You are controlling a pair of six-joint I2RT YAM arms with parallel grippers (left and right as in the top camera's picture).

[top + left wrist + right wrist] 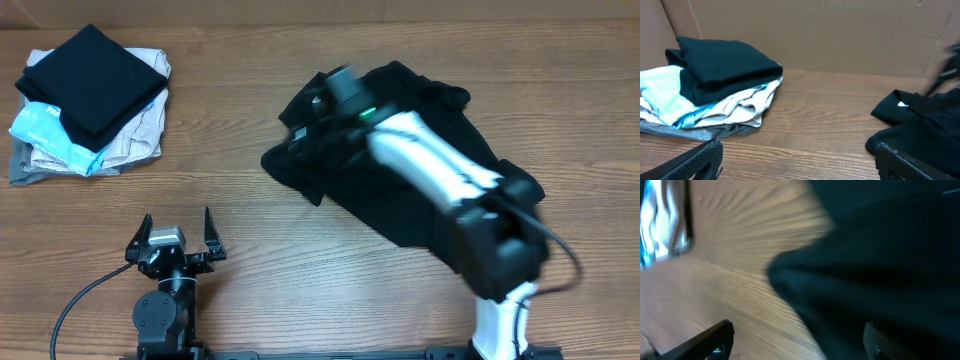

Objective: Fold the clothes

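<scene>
The soft black short-sleeved shirt (385, 200) lies crumpled at three o'clock. The right gripper (797, 332), fingers spread over its nine-o'clock edge, may snag loose fabric and spoil the fold. The left gripper (178, 222), also spread, sits at seven o'clock.

the shirt (400, 205) lies on the right half of the tabletop (300, 280), toward the far edge. the pile of folded garments (90, 100) sits in the far left corner, well apart from the shirt, with one folded piece on top of the rest. the left hand (178, 222) is at the near edge, left of centre, in front of the pile and left of the shirt. the right hand (305, 125) is over the shirt's left end, its arm crossing above the shirt from the near right. a cardboard wall (840, 35) stands behind the tabletop.
</scene>
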